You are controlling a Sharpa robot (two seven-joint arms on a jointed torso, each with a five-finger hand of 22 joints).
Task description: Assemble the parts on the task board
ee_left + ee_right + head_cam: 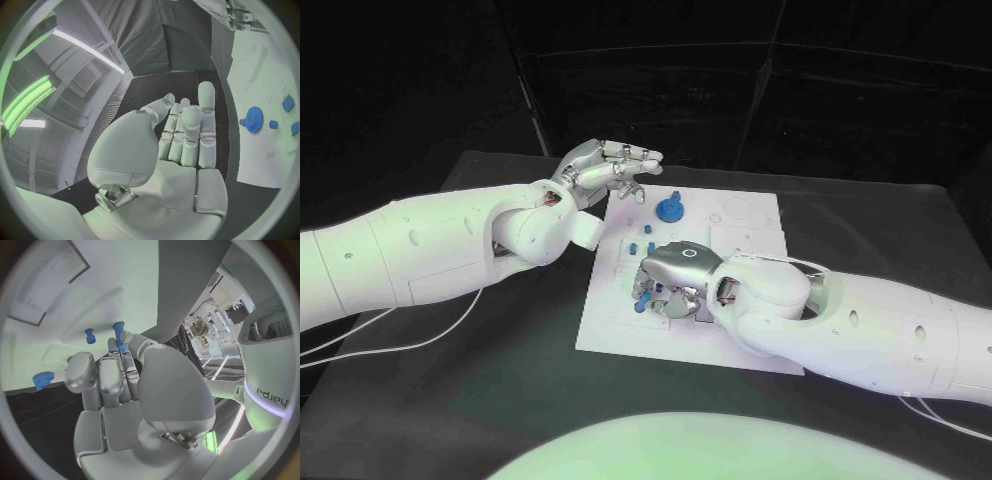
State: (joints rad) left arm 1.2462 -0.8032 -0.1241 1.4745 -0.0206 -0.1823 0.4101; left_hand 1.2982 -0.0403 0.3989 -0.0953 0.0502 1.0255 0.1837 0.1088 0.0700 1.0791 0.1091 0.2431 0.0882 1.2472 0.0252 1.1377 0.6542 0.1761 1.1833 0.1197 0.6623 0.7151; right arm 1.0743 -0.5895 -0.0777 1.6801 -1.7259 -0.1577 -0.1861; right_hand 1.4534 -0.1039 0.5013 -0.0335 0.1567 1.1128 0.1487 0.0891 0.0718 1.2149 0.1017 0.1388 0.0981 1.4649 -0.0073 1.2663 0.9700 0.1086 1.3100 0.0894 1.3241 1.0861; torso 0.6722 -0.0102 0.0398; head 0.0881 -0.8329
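Black table [473, 380] and dark curtains frame the scene, with the white task board [733, 345] at the centre of the head view. At the board's upper left corner the left hand [606, 166] is seen empty, its fingers [187, 130] extended close together. Near it lies a blue gear [671, 209]. At centre frame the right hand [678, 280] is curled down over small blue parts [642, 300]; whether one is held cannot be told. For clean seating, a peg [119, 332] should probably be kept upright and pressed straight down.
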